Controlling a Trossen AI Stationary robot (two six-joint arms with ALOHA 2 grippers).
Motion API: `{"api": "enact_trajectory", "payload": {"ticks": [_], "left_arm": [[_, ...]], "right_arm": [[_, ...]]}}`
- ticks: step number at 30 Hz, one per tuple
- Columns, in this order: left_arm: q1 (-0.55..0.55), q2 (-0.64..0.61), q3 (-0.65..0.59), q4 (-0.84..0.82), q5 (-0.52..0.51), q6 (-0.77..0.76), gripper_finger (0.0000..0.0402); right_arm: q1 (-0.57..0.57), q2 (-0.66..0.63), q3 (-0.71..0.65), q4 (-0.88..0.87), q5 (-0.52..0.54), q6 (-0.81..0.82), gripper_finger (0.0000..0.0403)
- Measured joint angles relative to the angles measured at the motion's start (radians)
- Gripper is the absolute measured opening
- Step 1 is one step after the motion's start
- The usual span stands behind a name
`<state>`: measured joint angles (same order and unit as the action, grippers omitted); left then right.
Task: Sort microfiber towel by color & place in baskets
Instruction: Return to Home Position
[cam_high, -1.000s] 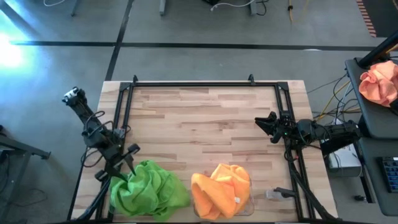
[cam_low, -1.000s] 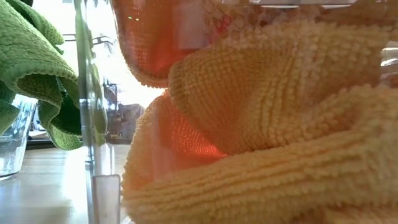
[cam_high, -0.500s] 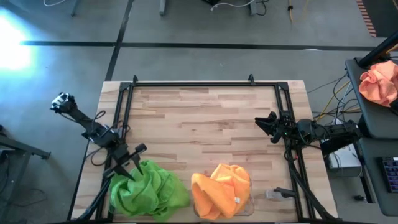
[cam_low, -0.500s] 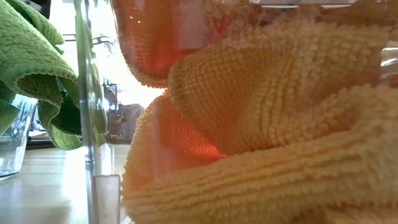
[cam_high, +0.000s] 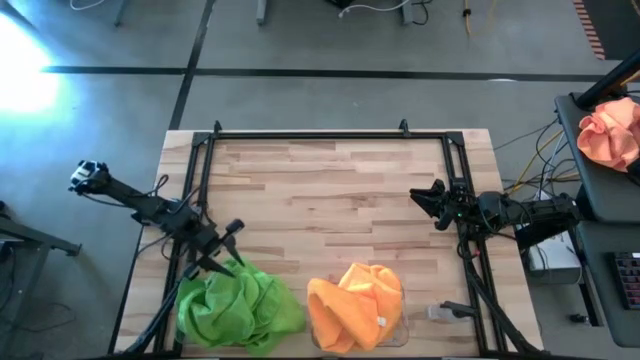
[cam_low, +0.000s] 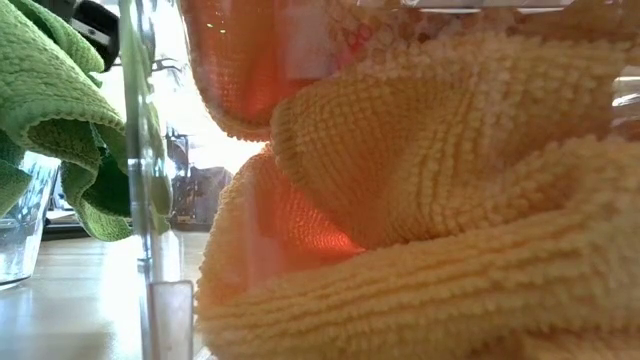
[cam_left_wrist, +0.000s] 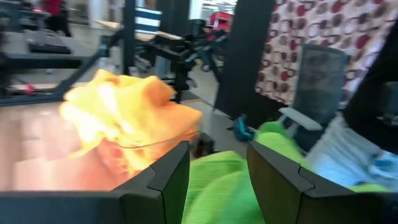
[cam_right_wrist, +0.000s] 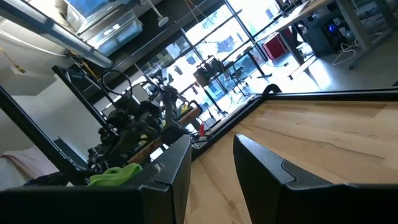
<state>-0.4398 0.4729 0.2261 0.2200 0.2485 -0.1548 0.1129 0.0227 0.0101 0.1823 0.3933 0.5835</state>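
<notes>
The green towels (cam_high: 242, 305) lie in one heap at the front edge of the table (cam_high: 330, 190), toward its left corner. They cover the left basket (cam_low: 22, 235) almost fully and hang over its rim. The orange towels (cam_high: 350, 308) are piled in the right basket (cam_high: 402, 300), at the middle of the same front edge. In the low view they rise above its clear wall. The two heaps are just beside each other, with only a thin gap between them.

The left gripper (cam_high: 228, 245) hangs over the table's left side, just behind the green heap and above it. Its fingers (cam_left_wrist: 168, 171) are partly open and hold nothing; the left wrist view shows the green cloth through the gap. The arm reaches in across the left edge of the table.

The right gripper (cam_high: 428, 200) waits at the right side of the table, just inside the black frame (cam_high: 310, 133), pointing toward the middle. Its fingers (cam_right_wrist: 177, 162) stand a little apart, a narrow opening with nothing in it.

The whole middle and back of the table, up to the frame's back bar, is bare wood, so there is wide room between the two arms.
</notes>
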Motion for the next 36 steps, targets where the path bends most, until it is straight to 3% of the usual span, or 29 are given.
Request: {"api": "enact_trajectory", "payload": {"ticks": [12, 21, 30, 36], "left_arm": [[0.248, 0.050, 0.000, -0.003, -0.002, 0.048, 0.0145], [0.391, 0.130, 0.000, -0.011, -0.006, 0.189, 0.0145], [0.464, 0.161, 0.000, -0.011, -0.232, 0.208, 0.0145], [0.543, 0.146, -0.015, 0.002, -0.239, 0.207, 0.0145]], "right_arm": [[0.000, 0.000, 0.000, 0.000, 0.000, 0.000, 0.0114], [0.000, 0.000, 0.000, 0.000, 0.000, 0.000, 0.0114], [0.000, 0.000, 0.000, 0.000, 0.000, 0.000, 0.0114], [0.000, 0.000, 0.000, 0.000, 0.000, 0.000, 0.0114]]}}
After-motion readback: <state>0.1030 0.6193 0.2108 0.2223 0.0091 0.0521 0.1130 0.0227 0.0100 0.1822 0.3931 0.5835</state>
